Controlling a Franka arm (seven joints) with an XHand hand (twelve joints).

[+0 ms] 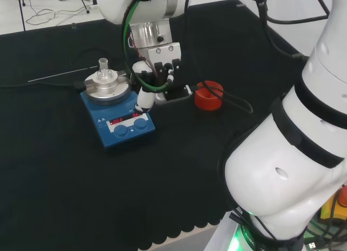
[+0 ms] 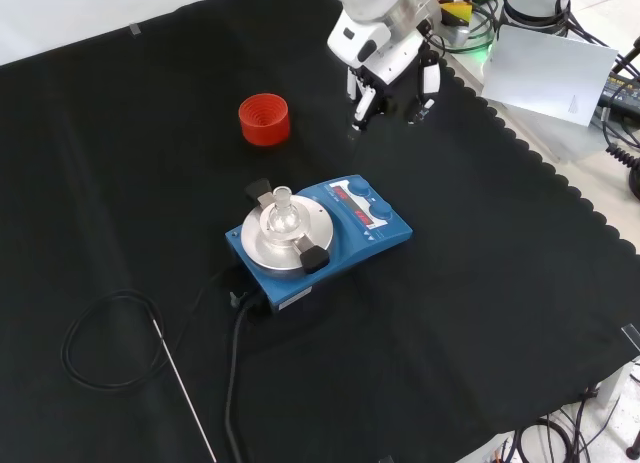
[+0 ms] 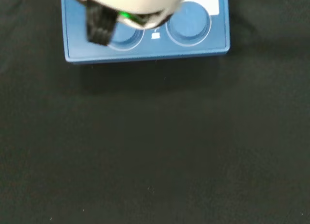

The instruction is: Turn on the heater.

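The hand [image 2: 390,78] hangs above the cloth [image 2: 120,163] with its fingers [image 2: 358,111] pointing down, fairly straight and a little apart, holding nothing. In the front view it is beyond the heater [image 2: 325,235], past the end with the two knobs and the red-lit display, and clear of it. In the head view a white fingertip [image 1: 143,103] shows right at the display end of the heater [image 1: 118,117], but whether it touches cannot be told from there. In the wrist view the knobs [image 3: 189,25] are close below a blurred part of the hand [image 3: 131,4], with bare cloth [image 3: 155,146] nearer the camera. On the far side of the knobs from the hand lies the heater's round metal plate [image 2: 250,245], and a small clear flask [image 2: 281,219] stands upright on it, held between two black clamps [image 2: 313,256]. Off to one side of the hand, to the left in the front view and apart from the heater, a red ribbed ring [image 2: 264,119] rests on the cloth. Beyond the heater from the hand, a black cable [image 2: 100,343] leaves the heater's back end and loops on the cloth, and a thin metal rod [image 2: 185,388] lies beside the loop.
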